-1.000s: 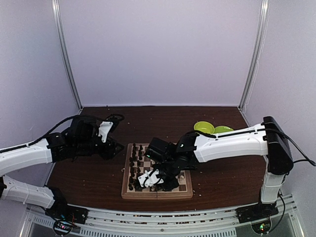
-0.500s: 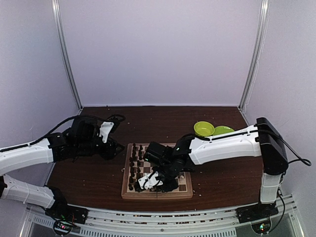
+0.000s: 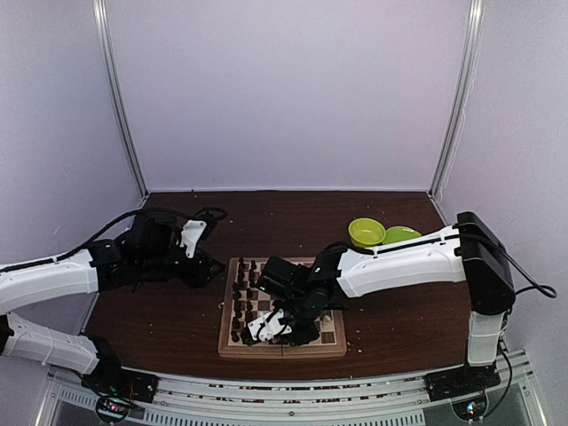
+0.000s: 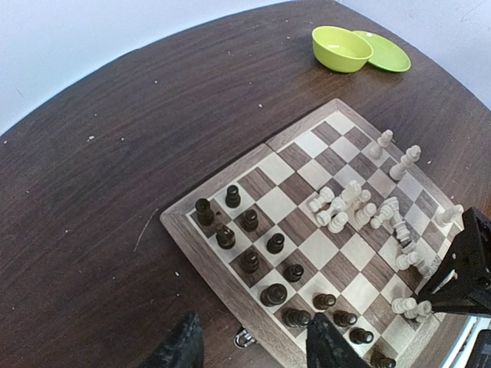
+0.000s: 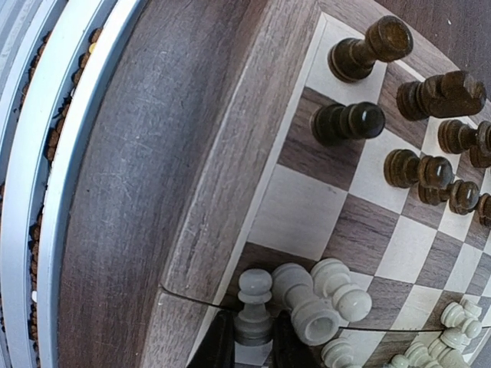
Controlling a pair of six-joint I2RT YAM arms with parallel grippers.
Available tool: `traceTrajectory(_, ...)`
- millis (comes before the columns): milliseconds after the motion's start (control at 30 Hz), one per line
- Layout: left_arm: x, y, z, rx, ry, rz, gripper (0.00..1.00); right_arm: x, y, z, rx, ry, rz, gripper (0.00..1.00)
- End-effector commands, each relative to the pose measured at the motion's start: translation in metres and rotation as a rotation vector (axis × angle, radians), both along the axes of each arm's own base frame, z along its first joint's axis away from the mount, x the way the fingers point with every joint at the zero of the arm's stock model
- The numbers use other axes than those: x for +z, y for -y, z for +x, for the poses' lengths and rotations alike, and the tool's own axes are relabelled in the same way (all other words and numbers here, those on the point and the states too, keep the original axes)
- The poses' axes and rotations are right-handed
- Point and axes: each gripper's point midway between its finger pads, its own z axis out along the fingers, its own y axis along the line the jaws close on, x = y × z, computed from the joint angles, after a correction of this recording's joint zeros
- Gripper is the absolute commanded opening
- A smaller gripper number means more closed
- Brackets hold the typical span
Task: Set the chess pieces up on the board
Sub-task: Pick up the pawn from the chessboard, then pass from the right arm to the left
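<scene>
Board (image 4: pixel 261 184): wooden, dark and cream squares, light border. It lies on the dark counter (image 4: pixel 115 153), close to the near edge rail (image 5: pixel 46 192).

Chess pieces: dark pieces (image 4: pixel 250 220) stand upright in roughly two rows along the board's left side. White pieces (image 4: pixel 353 203) are bunched loosely over the middle and right half, several tipped over.

Right pincer (image 5: pixel 253 341): low over the near border by the fold seam, closed to a narrow gap on the base of a tipped-over white pawn (image 5: pixel 254 295), fingers flush on both sides. Two upright white pieces (image 5: pixel 314 303) stand just beside the pawn, touching each other.

Left pincer (image 4: pixel 257 349): hovers off the board's left side, jaws apart, nothing held.

Open room: bare counter left of and behind the board. Green bowl (image 4: pixel 341 47) and green plate (image 4: pixel 387 54) sit side by side at the far right.
</scene>
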Motion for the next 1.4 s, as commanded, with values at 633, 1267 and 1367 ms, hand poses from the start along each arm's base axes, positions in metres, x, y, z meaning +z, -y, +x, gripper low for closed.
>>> traceTrajectory(633, 0.063, 0.082, -0.067, -0.455, 0.192, -0.234, 0.45, 0.149, 0.040, 0.029, -0.267, -0.466, 0.419, 0.12)
traceTrajectory(1267, 0.070, 0.169, -0.073, -0.562, 0.022, -0.496, 0.47, 0.162, 0.052, 0.040, -0.324, -0.521, 0.498, 0.14)
traceTrajectory(1367, 0.069, 0.175, -0.074, -0.579, 0.001, -0.508, 0.46, 0.162, 0.052, 0.040, -0.324, -0.523, 0.500, 0.14)
